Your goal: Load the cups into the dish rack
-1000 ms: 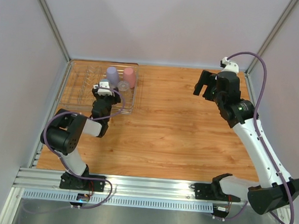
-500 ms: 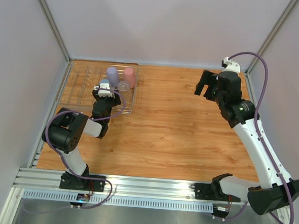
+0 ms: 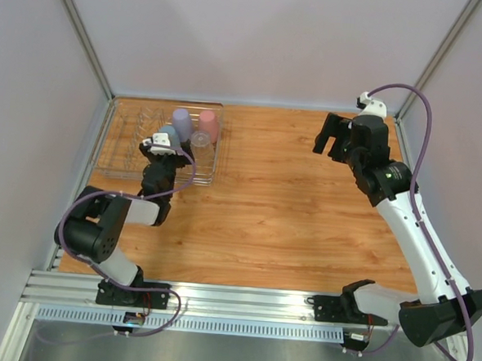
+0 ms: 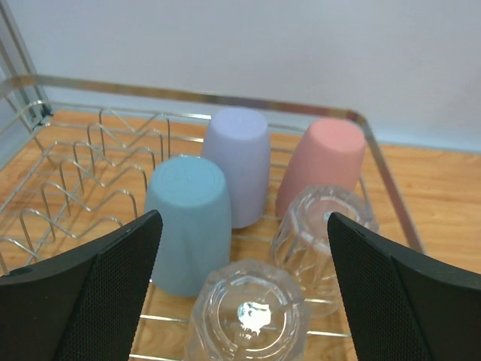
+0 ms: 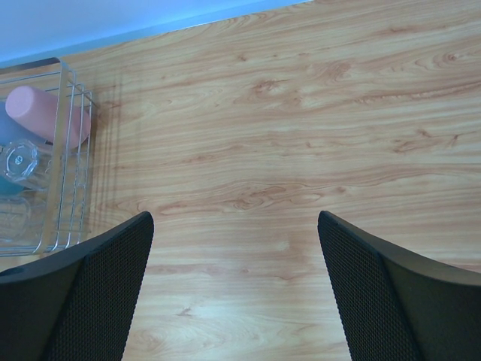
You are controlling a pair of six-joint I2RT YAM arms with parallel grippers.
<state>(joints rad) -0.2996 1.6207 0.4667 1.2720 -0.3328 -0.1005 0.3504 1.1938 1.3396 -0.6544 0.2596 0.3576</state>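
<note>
The dish rack (image 3: pixel 120 150) is an open metal basket with thin wire ribs at the table's far left. In the left wrist view, five cups stand upside down in its right end: blue (image 4: pixel 188 222), lavender (image 4: pixel 239 169), pink (image 4: pixel 319 162) and two clear faceted tumblers (image 4: pixel 323 226) (image 4: pixel 248 316). My left gripper (image 4: pixel 242 226) is open, its fingers either side of the nearer tumbler and apart from it. From above, the left gripper (image 3: pixel 171 148) hides that tumbler. My right gripper (image 3: pixel 331 145) is open and empty above bare table (image 5: pixel 248 226) at the far right.
The rack's metal rim (image 4: pixel 203 98) runs behind the cups, and its left part holds only wire ribs (image 4: pixel 83 173). The rack's right edge (image 5: pixel 68 188) shows in the right wrist view. Walls close the table on three sides.
My left gripper has shifted a little to the left over the rack, uncovering more of the blue cup. The right arm has barely moved.
</note>
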